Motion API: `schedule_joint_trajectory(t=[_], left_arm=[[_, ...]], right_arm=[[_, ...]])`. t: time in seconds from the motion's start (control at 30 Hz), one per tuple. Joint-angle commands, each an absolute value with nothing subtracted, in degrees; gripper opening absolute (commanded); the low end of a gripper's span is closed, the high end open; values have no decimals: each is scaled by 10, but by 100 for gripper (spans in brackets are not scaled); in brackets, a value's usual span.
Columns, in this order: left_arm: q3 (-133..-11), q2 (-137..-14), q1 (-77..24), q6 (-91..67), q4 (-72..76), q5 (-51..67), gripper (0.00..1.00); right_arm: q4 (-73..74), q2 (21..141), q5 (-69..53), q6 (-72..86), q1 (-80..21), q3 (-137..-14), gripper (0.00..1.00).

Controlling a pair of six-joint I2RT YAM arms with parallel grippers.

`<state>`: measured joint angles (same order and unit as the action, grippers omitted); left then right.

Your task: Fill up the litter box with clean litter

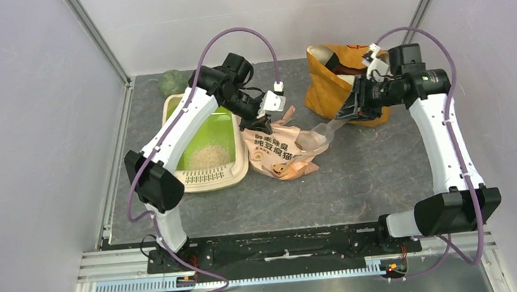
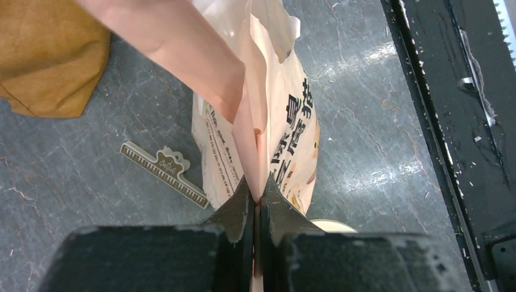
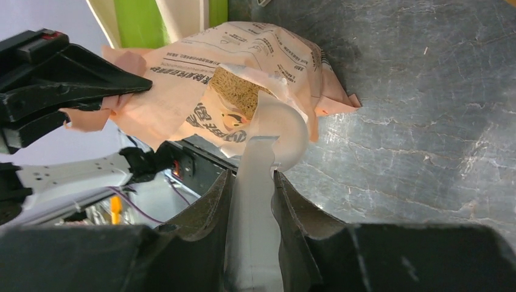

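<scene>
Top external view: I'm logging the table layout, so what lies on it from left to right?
Cream litter box → peach printed litter bag → mustard-yellow fabric bag.

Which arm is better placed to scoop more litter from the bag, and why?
Right. The right pincer grips the scoop by its handle, bowl at the open mouth of the bag, where litter shows. The left pincer is shut on the bag's edge, busy holding it.
</scene>
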<state>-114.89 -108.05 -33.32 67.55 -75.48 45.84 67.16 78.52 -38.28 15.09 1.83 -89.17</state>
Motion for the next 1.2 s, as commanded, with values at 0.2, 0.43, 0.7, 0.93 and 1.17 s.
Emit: schedule_joint_trajectory(t=[0.2, 0.43, 0.7, 0.93, 1.17], left_arm=[[-1104, -1016, -351, 661, -707, 455, 2], [-1106, -1024, -351, 646, -696, 458, 2], [-1112, -1031, -350, 640, -695, 461, 2], [-1110, -1030, -350, 637, -695, 459, 2], [-1109, -1029, -350, 642, -695, 454, 2]], right_arm=[[546, 779, -181, 128, -164, -837, 0], [459, 756, -40, 112, -260, -744, 0], [400, 779, -77, 151, -296, -670, 0], [291, 765, -272, 266, -217, -585, 0], [8, 757, -433, 478, -134, -434, 0]])
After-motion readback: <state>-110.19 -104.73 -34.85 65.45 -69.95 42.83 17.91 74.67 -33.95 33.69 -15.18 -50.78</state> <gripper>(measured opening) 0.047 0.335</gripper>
